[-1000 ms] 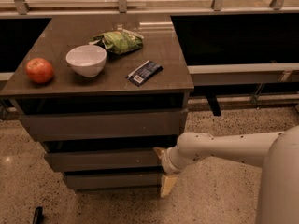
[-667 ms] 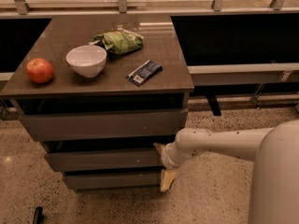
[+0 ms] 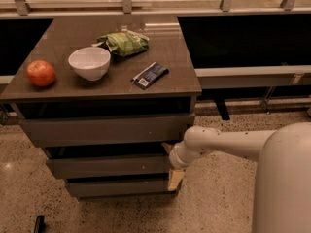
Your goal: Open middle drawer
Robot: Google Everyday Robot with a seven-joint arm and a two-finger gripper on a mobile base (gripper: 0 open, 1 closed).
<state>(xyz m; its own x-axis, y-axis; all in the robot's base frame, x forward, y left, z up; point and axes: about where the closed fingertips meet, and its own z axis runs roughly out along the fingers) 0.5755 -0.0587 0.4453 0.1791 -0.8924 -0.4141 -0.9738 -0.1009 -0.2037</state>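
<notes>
The middle drawer (image 3: 109, 166) is the grey-brown front panel of medium width, between a wider drawer front (image 3: 104, 128) above and a narrower one (image 3: 119, 186) below. It stands out a little from under the top drawer, with a dark gap above it. My gripper (image 3: 171, 163) is at the right end of the middle drawer's front. One tan finger (image 3: 167, 147) shows above the panel's corner and the other (image 3: 175, 179) below it. The jaws stand apart around that end. My white arm (image 3: 228, 142) reaches in from the right.
On the cabinet's top (image 3: 170, 57) lie a red apple (image 3: 41, 73), a white bowl (image 3: 89, 62), a green chip bag (image 3: 123, 43) and a dark snack bar (image 3: 149, 75). A low bench (image 3: 252, 74) runs to the right. The floor is speckled stone.
My gripper has moved slightly in toward the cabinet, closer to the right end of the middle drawer. The drawers have not visibly moved.
</notes>
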